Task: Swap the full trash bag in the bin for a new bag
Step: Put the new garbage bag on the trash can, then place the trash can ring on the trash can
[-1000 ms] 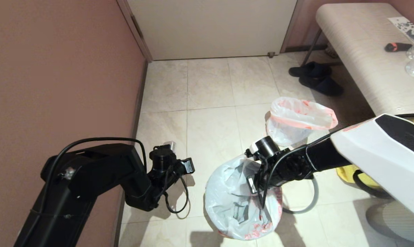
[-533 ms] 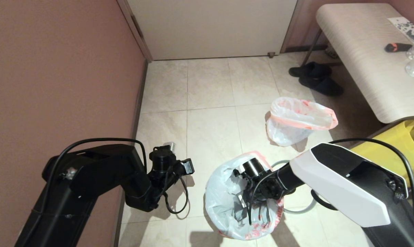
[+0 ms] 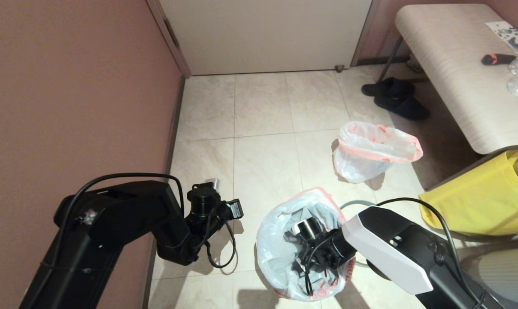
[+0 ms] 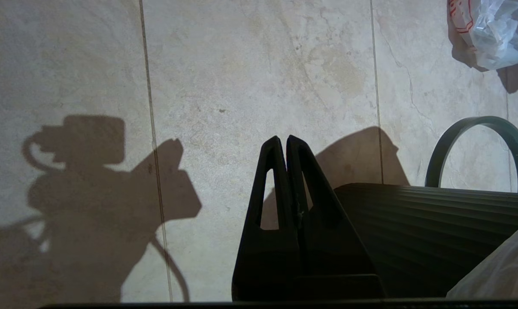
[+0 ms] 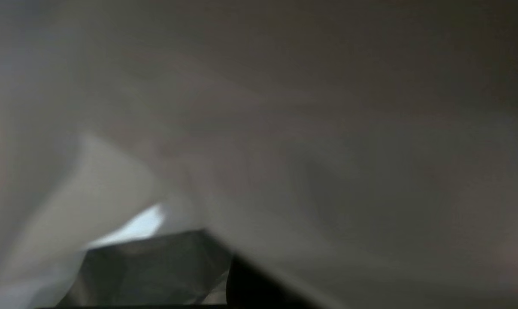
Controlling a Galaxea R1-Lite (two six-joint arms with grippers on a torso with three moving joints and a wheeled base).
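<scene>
The new bag [image 3: 280,240], thin white plastic with a pink-red rim band, is draped over the bin's mouth in the head view. The bin shows only in the left wrist view, as a black ribbed wall [image 4: 434,231] with the new bag [image 4: 499,274] hanging over it. My right gripper [image 3: 301,257] is down inside this bag, its fingertips hidden by plastic; the right wrist view shows only plastic film close up. The full trash bag [image 3: 370,150] stands on the floor beyond the bin. My left gripper [image 4: 283,139] is shut and empty, parked above the floor left of the bin.
The grey ring rim [image 3: 357,204] lies on the tiles just right of the bin. A big yellow bag [image 3: 477,197] sits at the right under a bench [image 3: 456,77]. Dark slippers [image 3: 396,101] lie near the bench. A wall [image 3: 70,86] runs close on the left.
My right arm has swung back toward me and pushed lower, going from over the bag's mouth to deep inside it. The left arm has not moved.
</scene>
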